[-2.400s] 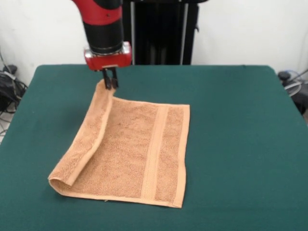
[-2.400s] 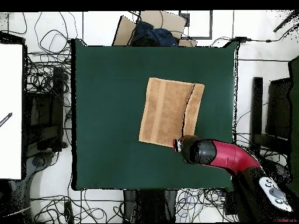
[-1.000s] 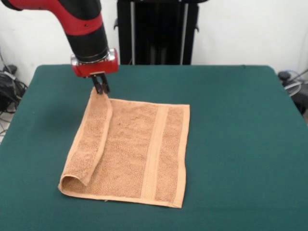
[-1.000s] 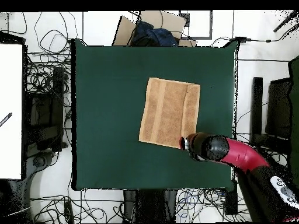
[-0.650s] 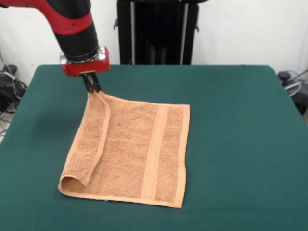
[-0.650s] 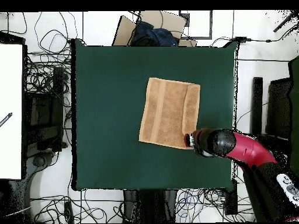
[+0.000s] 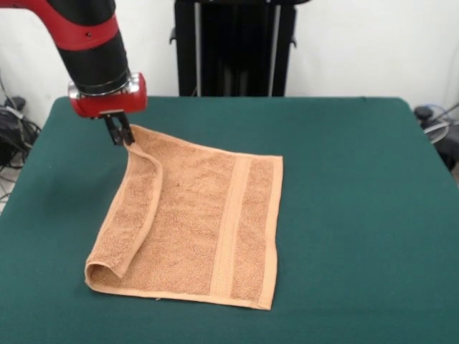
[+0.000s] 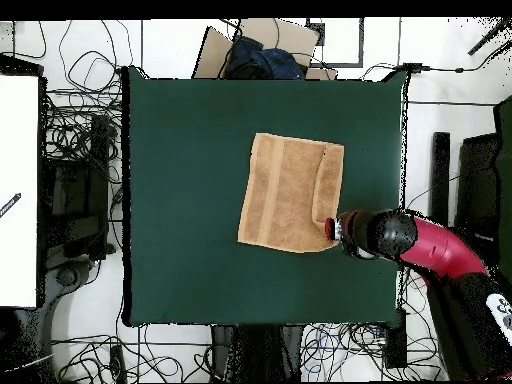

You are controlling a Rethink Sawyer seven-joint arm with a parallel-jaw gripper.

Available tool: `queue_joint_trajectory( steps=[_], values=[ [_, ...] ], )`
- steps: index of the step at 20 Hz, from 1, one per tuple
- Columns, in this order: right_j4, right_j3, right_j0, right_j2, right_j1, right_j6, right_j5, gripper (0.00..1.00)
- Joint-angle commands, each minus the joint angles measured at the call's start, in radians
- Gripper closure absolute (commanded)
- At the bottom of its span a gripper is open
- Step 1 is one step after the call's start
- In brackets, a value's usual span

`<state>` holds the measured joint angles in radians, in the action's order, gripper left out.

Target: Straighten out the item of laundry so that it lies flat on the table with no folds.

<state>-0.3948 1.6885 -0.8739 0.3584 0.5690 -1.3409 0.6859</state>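
While pinched at its far corner by the pincer (image 7: 120,135), towel (image 7: 208,222) on table (image 7: 358,215), one side folded over

You are looking at a plain white wall (image 7: 358,43) running behind a black stand (image 7: 233,46); from overhead, tangled black cables (image 8: 85,130) are sprawling over the pale floor (image 8: 170,45) all around.

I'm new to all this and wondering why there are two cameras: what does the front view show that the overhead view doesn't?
Only the front view shows the gripper pinching the towel's corner. Only the overhead view shows the whole table, the cables on the floor and how the arm hides that corner. Both show the peach towel, mostly flat, with its woven band.
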Motion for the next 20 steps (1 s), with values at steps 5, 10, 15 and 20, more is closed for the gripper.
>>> queue_joint_trajectory(
  steps=[5, 10, 15, 20],
  values=[
    [-0.066, 0.081, -0.045, 0.059, 0.092, 0.045, -0.094, 1.0],
    [-0.053, 0.198, -0.097, 0.046, 0.189, 0.014, -0.134, 1.0],
    [-0.03, 0.275, -0.123, 0.024, 0.276, -0.05, -0.175, 1.0],
    [-0.034, 0.328, -0.13, 0.002, 0.287, -0.097, -0.231, 1.0]
  ],
)
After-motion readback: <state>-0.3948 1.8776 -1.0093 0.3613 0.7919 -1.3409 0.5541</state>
